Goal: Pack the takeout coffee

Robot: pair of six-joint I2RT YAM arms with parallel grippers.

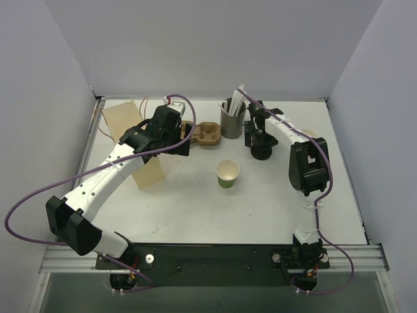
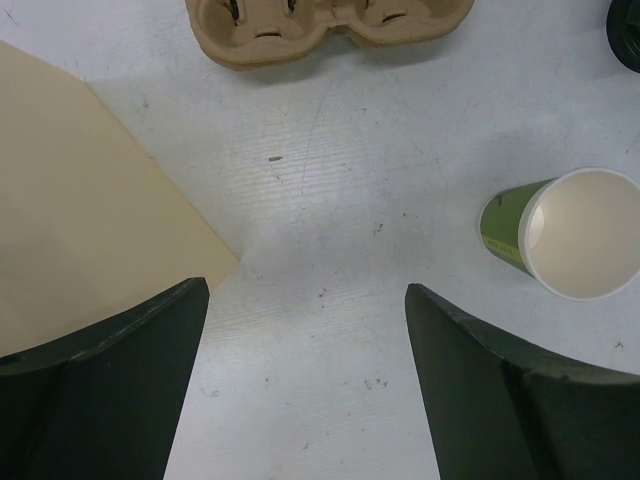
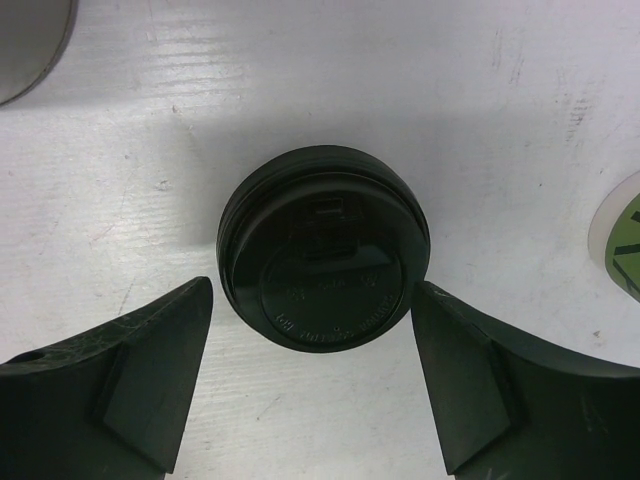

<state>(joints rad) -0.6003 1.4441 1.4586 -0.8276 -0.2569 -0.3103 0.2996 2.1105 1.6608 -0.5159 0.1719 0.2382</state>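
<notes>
The white table (image 1: 195,215) fills the middle of the top view. At upper left a tan paper bag (image 1: 122,120) lies by the left gripper (image 2: 305,288), whose jaws are spread wide over bare tabletop. Right of it, at upper centre, sits a brown cardboard cup carrier (image 1: 207,134), then a grey cup of white straws (image 1: 232,120). The green paper cup (image 1: 228,173) stands upright and uncovered at the centre, its cream inside showing. Its black lid (image 3: 325,260) lies flat at upper right, apart from the cup, between the parted jaws of the right gripper (image 3: 310,288), which hold nothing.
</notes>
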